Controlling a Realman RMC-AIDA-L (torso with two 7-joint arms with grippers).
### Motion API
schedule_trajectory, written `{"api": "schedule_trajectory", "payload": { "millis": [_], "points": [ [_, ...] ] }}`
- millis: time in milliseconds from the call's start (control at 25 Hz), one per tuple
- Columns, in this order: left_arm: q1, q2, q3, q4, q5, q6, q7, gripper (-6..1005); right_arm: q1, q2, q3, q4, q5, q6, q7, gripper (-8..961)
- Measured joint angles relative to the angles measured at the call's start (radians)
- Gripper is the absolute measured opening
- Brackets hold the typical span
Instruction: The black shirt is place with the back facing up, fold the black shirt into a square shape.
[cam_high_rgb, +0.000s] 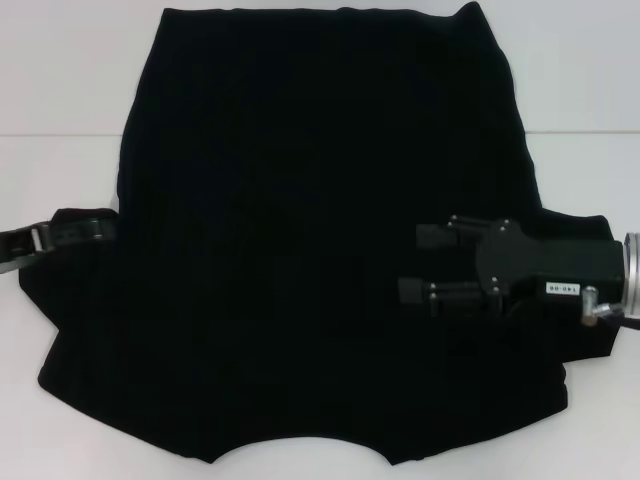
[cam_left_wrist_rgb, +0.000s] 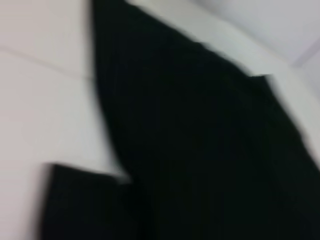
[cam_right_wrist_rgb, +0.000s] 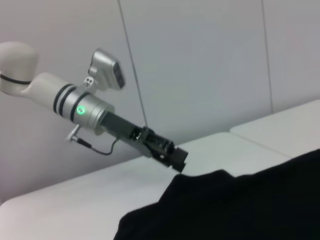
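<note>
Large plain black fabric shirt (cam_high_rgb: 320, 240) spread across white bench (cam_high_rgb: 60, 100); right tool (cam_high_rgb: 420, 262) spread over lower right, left tool (cam_high_rgb: 95, 228) at left edge, grip unclear; right one open above the flat cloth.

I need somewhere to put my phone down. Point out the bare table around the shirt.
Bare white table lies beyond the left pincer, beside the black shirt; a matching patch sits beyond the right pincer. The middle is all fabric, and both sleeves are crowded by the pincers.
</note>
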Motion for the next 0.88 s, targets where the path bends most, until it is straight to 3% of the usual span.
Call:
{"api": "schedule_trajectory", "payload": {
  "millis": [400,880],
  "points": [
    [-0.040,0.014,0.007,0.010,0.223,-0.155,-0.196,889,0.006,0.004,0.000,0.001,0.021,0.017,0.006,893],
    [-0.045,0.017,0.020,-0.028,0.245,-0.183,-0.215,887,0.017,-0.001,0.009,0.000,0.022,0.022,0.009,892]
  ]
}}
